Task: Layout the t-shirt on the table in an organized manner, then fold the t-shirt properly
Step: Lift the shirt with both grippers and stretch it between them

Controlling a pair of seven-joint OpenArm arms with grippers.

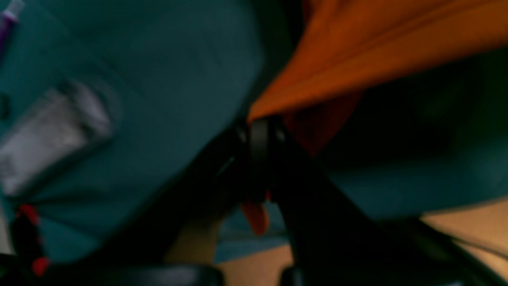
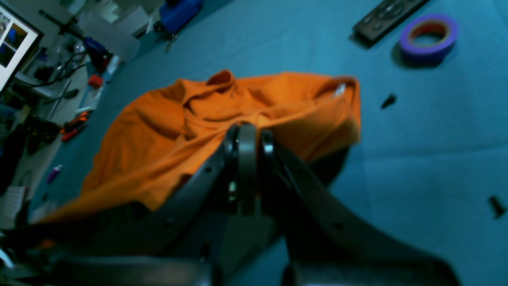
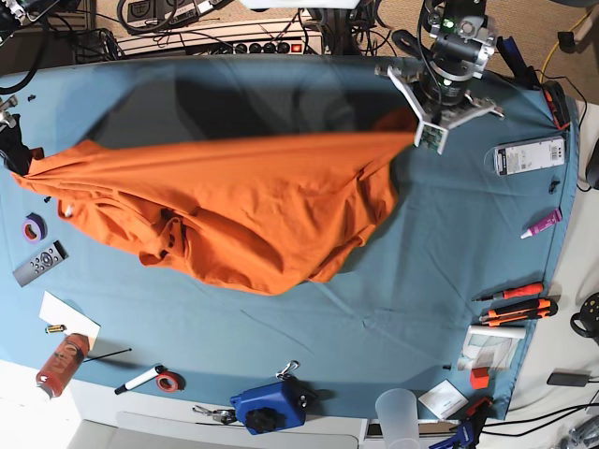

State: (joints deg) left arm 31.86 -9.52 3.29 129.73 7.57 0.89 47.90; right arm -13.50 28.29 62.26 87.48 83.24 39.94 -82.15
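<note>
Both of my tools are clamped on the t-shirt (image 3: 234,215), which hangs stretched between them above the desk (image 3: 421,281). My left tool (image 1: 260,127) has its jaws pressed narrow on one edge of the orange fabric; the cloth fans away from the tip, up and outward, and the teal desk lies below it. My right tool (image 2: 246,137) is likewise closed tight on a bunched edge, with the rest of the garment spreading out ahead of the tip and sagging toward the desk. In the base view the upper edge runs nearly straight from one tool to the other, while the body droops below that line in loose folds, its lower part apparently resting on the desk. I judge the two grips are held well apart to pull the edge taut, so the garment can be lowered flat instead of in a heap. The layout step is therefore in progress and folding has not begun. Beyond my right tool lie a roll of purple tape (image 2: 428,37) and a remote control (image 2: 387,16), well clear of the fabric, so lowering should not catch them
</note>
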